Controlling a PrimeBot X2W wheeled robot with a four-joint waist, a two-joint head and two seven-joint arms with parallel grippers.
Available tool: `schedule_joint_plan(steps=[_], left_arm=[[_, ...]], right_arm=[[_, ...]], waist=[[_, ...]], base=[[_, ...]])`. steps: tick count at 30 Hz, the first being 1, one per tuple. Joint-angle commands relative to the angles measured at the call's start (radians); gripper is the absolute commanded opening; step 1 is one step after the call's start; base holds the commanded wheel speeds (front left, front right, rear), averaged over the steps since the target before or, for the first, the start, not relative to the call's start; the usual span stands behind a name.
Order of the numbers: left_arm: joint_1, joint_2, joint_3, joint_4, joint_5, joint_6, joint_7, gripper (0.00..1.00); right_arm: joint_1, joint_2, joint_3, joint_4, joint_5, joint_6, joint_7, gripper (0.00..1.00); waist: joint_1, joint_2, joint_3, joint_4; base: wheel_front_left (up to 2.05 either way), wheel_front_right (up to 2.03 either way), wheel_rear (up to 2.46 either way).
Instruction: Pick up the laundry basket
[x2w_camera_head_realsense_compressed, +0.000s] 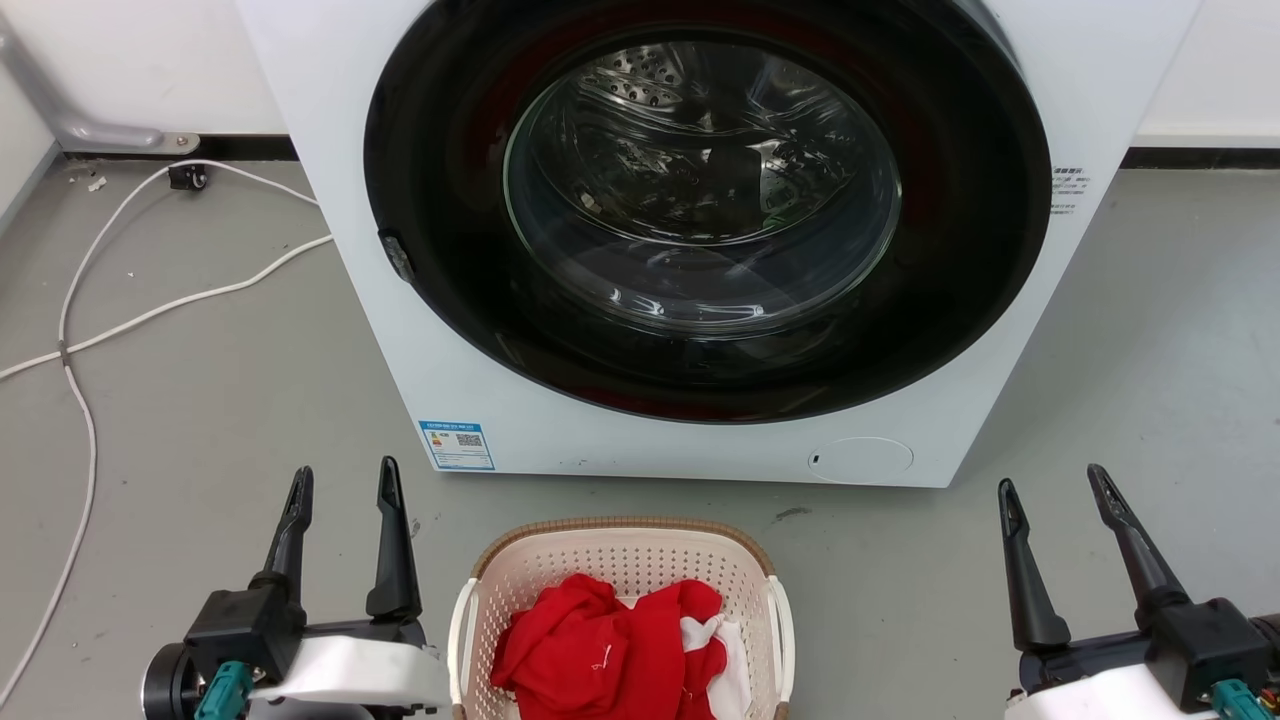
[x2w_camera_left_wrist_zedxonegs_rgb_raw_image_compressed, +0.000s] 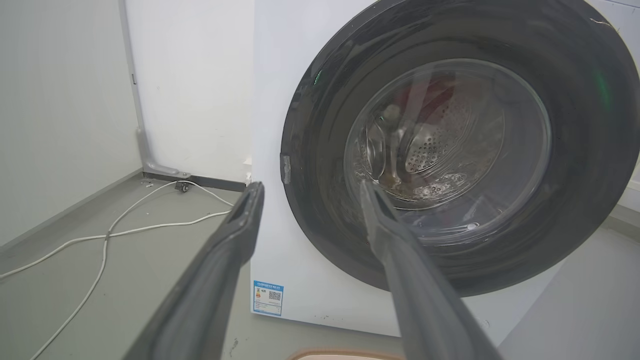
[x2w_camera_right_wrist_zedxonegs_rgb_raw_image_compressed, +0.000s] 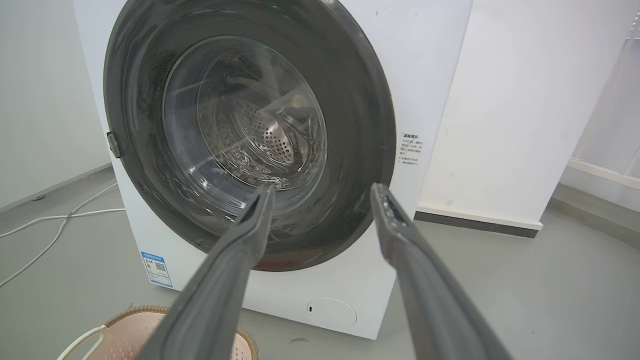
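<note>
Now: both tools open, basket on the floor between them

Nearest in the head view, the left tool (x2w_camera_head_realsense_compressed: 345, 468) sits at the lower left with its two dark fingers spread apart, holding nothing. The right tool (x2w_camera_head_realsense_compressed: 1050, 478) mirrors it at the lower right, fingers likewise parted and empty. Both point toward the washing machine (x2w_camera_head_realsense_compressed: 420, 380).

Between them, low in the middle of that view, the laundry basket (x2w_camera_head_realsense_compressed: 625, 523) stands upright on the grey floor (x2w_camera_head_realsense_compressed: 200, 420), clear of either tool (the left one is the nearer of the two). Its cream perforated walls carry a brown woven-look rim and a white handle on each side. Inside lies a crumpled red garment (x2w_camera_head_realsense_compressed: 600, 650), with a white cloth (x2w_camera_head_realsense_compressed: 735, 665) tucked against its right side; whether that is one piece or several is hard to tell.

Just beyond the basket stands the white machine. Its round dark door (x2w_camera_head_realsense_compressed: 960, 300) is closed, and the glass shows a perforated steel drum behind it. A blue-edged label (x2w_camera_head_realsense_compressed: 457, 445) sits low on the left of its front, and a round cover (x2w_camera_head_realsense_compressed: 860, 458) low on the right. Each wrist view looks along its own parted fingers at that door.

Farther left, a white cable (x2w_camera_head_realsense_compressed: 150, 310) loops across the floor toward the wall (x2w_camera_head_realsense_compressed: 140, 60).
</note>
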Motion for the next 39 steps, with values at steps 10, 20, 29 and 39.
schedule_joint_plan(steps=[10, 20, 29, 39], left_arm=[[0.018, 0.002, -0.001, -0.004, 0.089, 0.016, -0.024, 1.00], [0.020, 0.002, 0.002, 0.005, 0.092, 0.020, -0.023, 1.00], [0.021, 0.002, 0.001, 0.005, 0.090, 0.022, -0.023, 1.00], [0.023, 0.002, 0.003, 0.005, 0.095, 0.024, -0.023, 1.00]], right_arm=[[0.018, 0.003, -0.004, -0.007, -0.054, 0.000, -0.022, 1.00], [0.018, 0.003, -0.019, 0.011, -0.002, 0.000, -0.022, 1.00], [0.015, 0.003, -0.023, 0.024, 0.057, 0.000, -0.022, 1.00], [0.013, 0.003, -0.021, 0.031, 0.072, 0.000, -0.022, 1.00]], waist=[[-0.0001, 0.0000, 0.004, -0.003], [-0.0001, 0.0000, 0.005, -0.002], [-0.0001, 0.0000, 0.008, -0.001], [-0.0001, 0.0000, 0.011, -0.001]], base=[[0.00, 0.00, 0.00], [0.00, 0.00, 0.00], [0.00, 0.00, 0.00], [0.00, 0.00, 0.00]])
